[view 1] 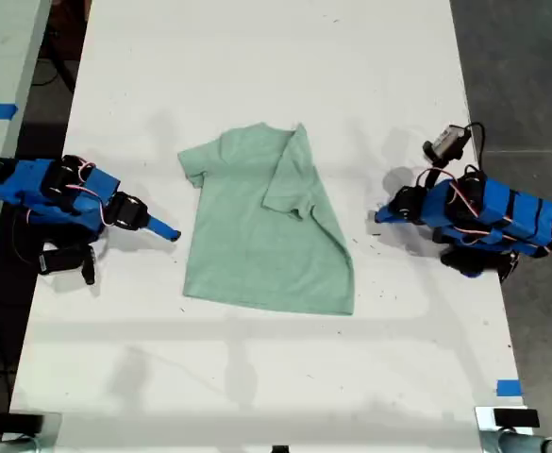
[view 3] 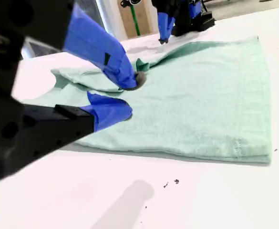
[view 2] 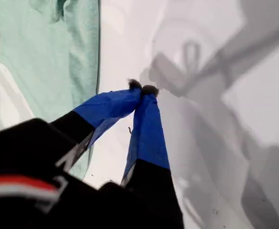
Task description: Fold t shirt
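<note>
Looking over the exterior view, I count one t shirt (view 1: 257, 236), two blue arms and one white table (view 1: 257, 57). The t shirt lies flat near the middle of the table between the two arms, collar toward the top of that view and hem toward the bottom. Its edge on the exterior view's right is turned in over the body, so one sleeve lies across the front; the other sleeve is spread out flat on the exterior view's left.

My first gripper (view 1: 379, 216) sits on the exterior view's right, near the folded edge but apart from it. In its wrist view the claw (view 2: 143, 88) is clenched, the two tips meeting with nothing between them, over bare table, with the t shirt (view 2: 48, 57) off to one side.

My second gripper (view 1: 167, 232) sits on the exterior view's left, just beside the flat edge of the t shirt. In its wrist view the claw (view 3: 129, 98) is released, jaws spread apart with no cloth between them, and the t shirt (view 3: 201, 105) stretches away toward my first gripper (view 3: 164, 33) on the far side.
</note>
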`<state>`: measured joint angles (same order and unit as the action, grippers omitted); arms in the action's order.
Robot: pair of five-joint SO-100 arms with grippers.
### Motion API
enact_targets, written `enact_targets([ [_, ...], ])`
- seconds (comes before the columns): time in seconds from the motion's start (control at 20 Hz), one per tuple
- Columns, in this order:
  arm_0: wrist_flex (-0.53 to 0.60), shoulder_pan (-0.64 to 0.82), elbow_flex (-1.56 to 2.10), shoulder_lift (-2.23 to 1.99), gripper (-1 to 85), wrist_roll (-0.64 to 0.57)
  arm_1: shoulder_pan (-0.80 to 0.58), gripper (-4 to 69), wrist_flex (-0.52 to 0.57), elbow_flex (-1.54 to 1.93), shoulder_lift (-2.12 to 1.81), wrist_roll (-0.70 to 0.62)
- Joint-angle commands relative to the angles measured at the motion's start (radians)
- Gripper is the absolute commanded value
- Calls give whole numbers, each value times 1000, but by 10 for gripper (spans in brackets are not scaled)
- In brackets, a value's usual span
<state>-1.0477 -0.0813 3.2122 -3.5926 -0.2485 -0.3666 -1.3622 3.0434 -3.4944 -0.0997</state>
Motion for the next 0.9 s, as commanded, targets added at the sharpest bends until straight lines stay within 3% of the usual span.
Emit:
enact_targets([
  [0.0,15,3,-3,-9,62,3,2,4,3,35,-15,11],
  [0.85,15,3,-3,-9,62,3,2,4,5,37,-15,20],
])
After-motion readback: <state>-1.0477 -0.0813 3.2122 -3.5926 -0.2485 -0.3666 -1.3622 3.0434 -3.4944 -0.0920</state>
